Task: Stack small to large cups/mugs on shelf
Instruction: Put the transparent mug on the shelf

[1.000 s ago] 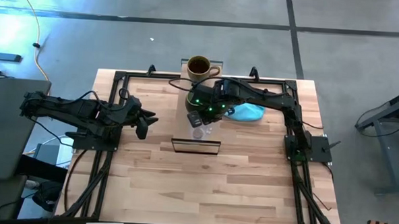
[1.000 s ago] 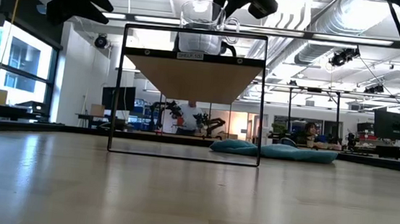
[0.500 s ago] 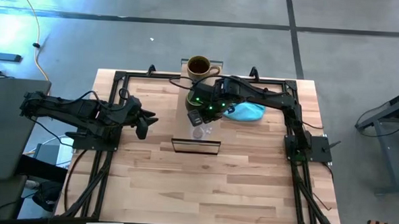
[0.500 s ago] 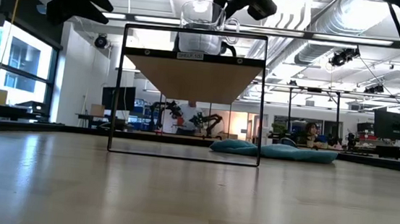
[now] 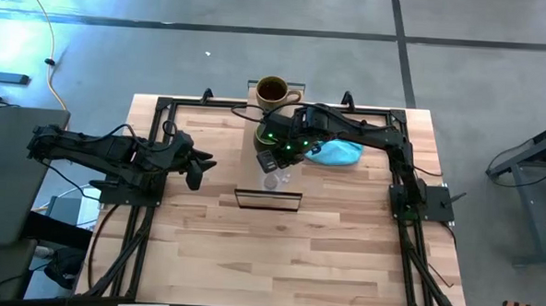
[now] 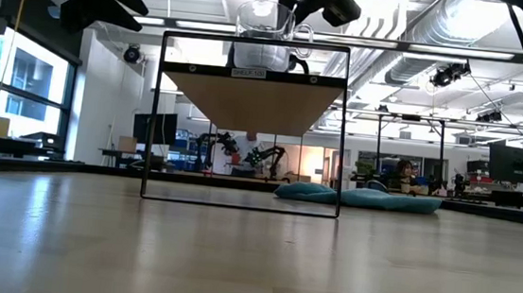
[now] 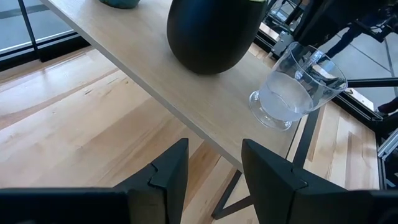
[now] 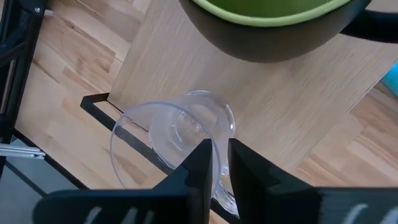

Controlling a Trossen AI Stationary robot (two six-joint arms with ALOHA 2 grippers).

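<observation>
While the tiny clear glass cup (image 8: pixel 174 146) was set on the shelf (image 7: pixel 205 99) beside the dark green mug (image 7: pixel 211 31), its rim was pinched by the right hand (image 8: pixel 219 163). The left hand (image 7: pixel 214 168) was held open, empty, well apart.

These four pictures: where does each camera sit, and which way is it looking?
High view: above, looking straight down on the table and both arms.
Low view: at tabletop height, looking across at the shelf; arms enter from above.
Left wrist view: on the left arm, past its open fingers, toward the shelf.
Right wrist view: on the right arm, whose gripper pinches the glass cup rim.
All four show the glass cup; both wrist views show the dark green mug.
</observation>
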